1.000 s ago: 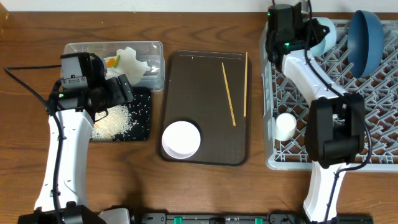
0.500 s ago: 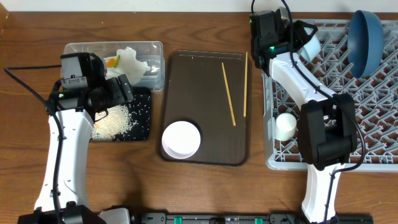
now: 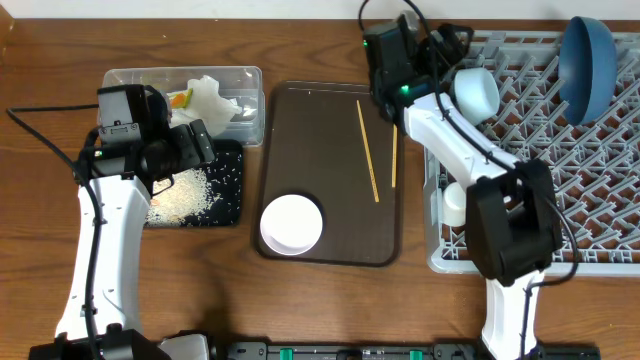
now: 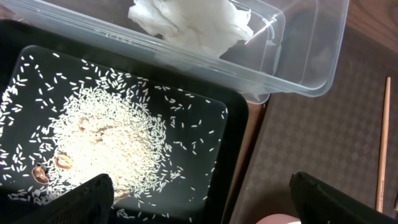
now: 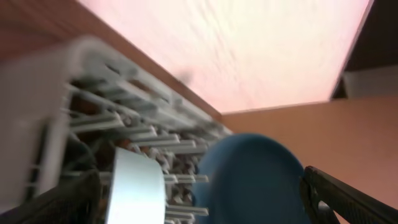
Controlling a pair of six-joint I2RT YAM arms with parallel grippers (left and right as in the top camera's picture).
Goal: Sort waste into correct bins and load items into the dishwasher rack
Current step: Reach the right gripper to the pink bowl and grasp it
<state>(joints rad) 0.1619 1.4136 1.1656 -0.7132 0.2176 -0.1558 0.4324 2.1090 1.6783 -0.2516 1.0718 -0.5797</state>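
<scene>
Just left of the right gripper point(image 5: 199, 186), its jaws spread and empty, lie two chopsticks point(image 3: 368, 150). Best pinch one across mid-length, level.

At the left of the tabletop point(image 3: 220, 290), tub point(image 3: 120, 75) at the back, tissue point(image 3: 215, 98) and wrapper point(image 3: 180, 98) inside. Just in front of it, shallow tray point(image 3: 228, 200) with rice point(image 3: 185, 195) in it. In the middle, serving tray point(image 3: 320, 130): bowl point(image 3: 291, 223) at its near left corner, one chopstick point(image 3: 368, 150) right of centre, other chopstick point(image 3: 394, 160) along the right edge. At the right, rack point(image 3: 560, 170) (second bowl point(image 3: 476, 90) far left, cup point(image 3: 455, 203) by the left wall, plate point(image 3: 588, 62) upright at the back).
</scene>
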